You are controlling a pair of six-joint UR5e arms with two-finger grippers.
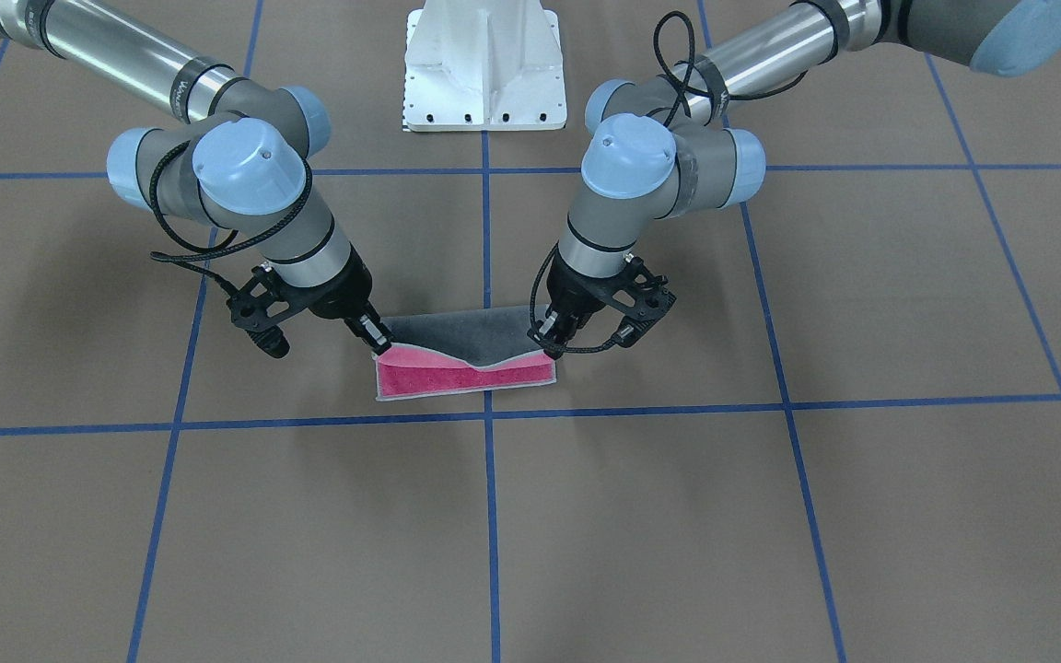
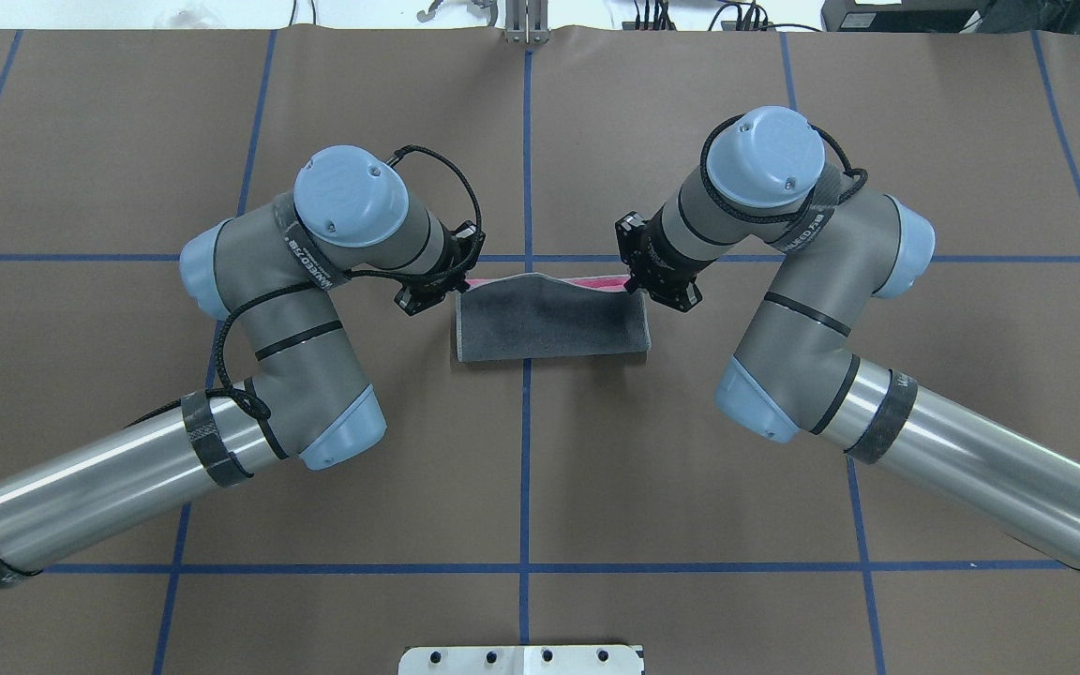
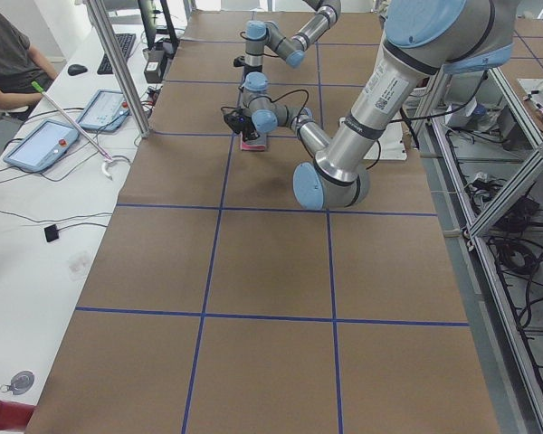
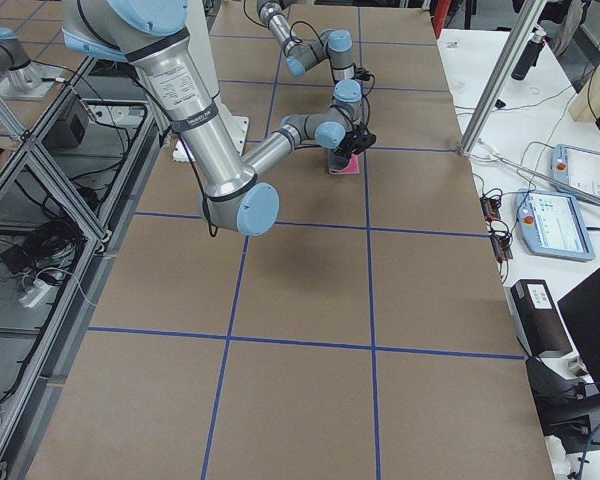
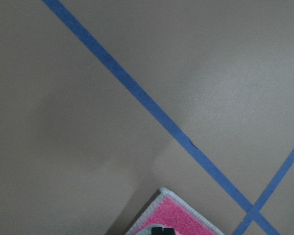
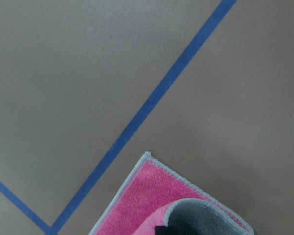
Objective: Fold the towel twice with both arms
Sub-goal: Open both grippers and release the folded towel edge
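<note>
The towel (image 1: 457, 379) lies at the table's middle, partly folded. Its grey face (image 2: 549, 323) is turned up over the pink face, and a pink strip shows along the far edge. My left gripper (image 1: 552, 348) is shut on one corner of the grey flap and my right gripper (image 1: 381, 345) is shut on the other. The flap's edge sags between them, just above the pink layer. The left wrist view shows a pink corner (image 5: 179, 215) with its pale stitched edge. In the right wrist view the grey flap (image 6: 203, 218) curls over the pink.
The white bolted pedestal (image 1: 484, 64) stands behind the towel at the robot's base. Blue tape lines (image 1: 488, 419) grid the brown table. A person (image 3: 9, 54) sits at a side desk with tablets (image 3: 41, 145). The same tablets show in the right view.
</note>
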